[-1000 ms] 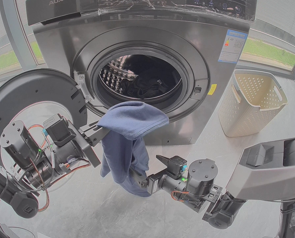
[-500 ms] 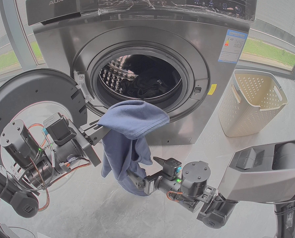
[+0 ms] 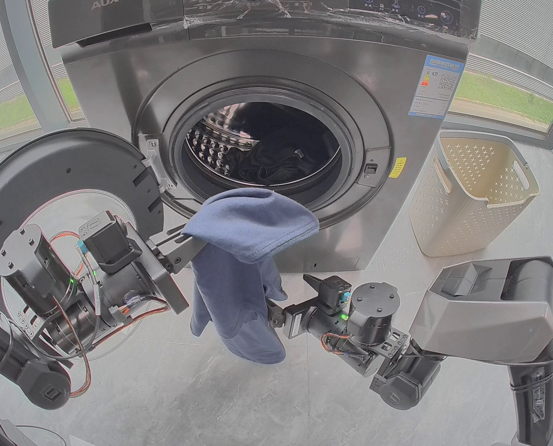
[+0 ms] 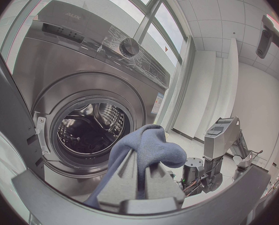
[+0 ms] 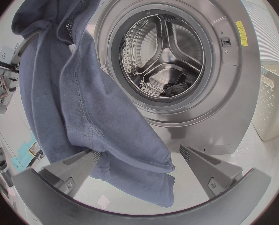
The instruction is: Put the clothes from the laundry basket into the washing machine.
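Grey stone floor (image 3: 326,404) runs under a room walled with tall windows (image 3: 505,88) that look onto grass. On it stands the steel-coloured washing machine (image 3: 375,69), its round door (image 3: 59,162) swung wide open toward the robot's left. The cream laundry basket (image 3: 474,218) sits on the floor just beside the machine, on the robot's right, and leans slightly. A blue garment (image 3: 245,236) hangs in the air in front of the drum opening, below its lower rim and outside the machine. Its top is bunched over the left gripper (image 4: 144,178) and its tail drops toward the floor. Dark clothes (image 3: 276,156) lie at the bottom of the drum. The left gripper has its fingers closed on a fold of the blue cloth. The right gripper (image 5: 138,152) sits low beside the hanging tail with its fingers spread wide. The hem drapes across one finger (image 5: 83,163), though whether it actually touches is hard to tell.
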Motion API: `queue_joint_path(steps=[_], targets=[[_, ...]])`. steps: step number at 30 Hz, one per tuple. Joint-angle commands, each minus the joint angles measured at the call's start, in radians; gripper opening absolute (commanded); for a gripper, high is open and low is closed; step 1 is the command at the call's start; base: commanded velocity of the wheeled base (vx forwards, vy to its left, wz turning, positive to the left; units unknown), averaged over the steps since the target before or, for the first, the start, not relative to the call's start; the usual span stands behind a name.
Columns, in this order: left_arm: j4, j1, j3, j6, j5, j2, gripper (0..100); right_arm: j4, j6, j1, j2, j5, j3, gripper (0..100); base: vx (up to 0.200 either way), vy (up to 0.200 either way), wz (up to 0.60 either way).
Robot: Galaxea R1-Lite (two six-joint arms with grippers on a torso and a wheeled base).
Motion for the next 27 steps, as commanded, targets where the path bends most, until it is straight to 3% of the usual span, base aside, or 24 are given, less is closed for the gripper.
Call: queue_joint_path(steps=[1, 4, 14, 15, 20, 27], targets=[[0.000, -0.001, 0.001, -0.002, 0.000, -0.009, 0, -0.001, -0.009, 0.011, 0.028, 0.011, -0.021, 100, 0.000, 0.000, 0.00], [0.000, -0.001, 0.001, -0.002, 0.000, -0.007, 0, -0.001, -0.015, 0.023, 0.033, 0.036, -0.022, 100, 0.000, 0.000, 0.00], [0.000, 0.001, 0.001, -0.002, 0.000, -0.007, 0, -0.001, -0.021, 0.029, 0.057, 0.053, -0.097, 100, 0.000, 0.000, 0.00], [0.000, 0.002, 0.001, -0.002, 0.000, -0.007, 0, -0.001, -0.021, 0.029, 0.057, 0.053, -0.097, 0, 0.000, 0.000, 0.00], [0.000, 0.008, 0.004, -0.002, 0.000, -0.001, 0, -0.003, -0.018, 0.020, 0.002, 0.050, -0.059, 0, 0.000, 0.000, 0.00], [0.000, 0.010, 0.006, -0.014, 0.000, 0.001, 0, -0.001, -0.015, -0.042, -0.203, 0.047, 0.110, 0, 0.000, 0.000, 0.00]])
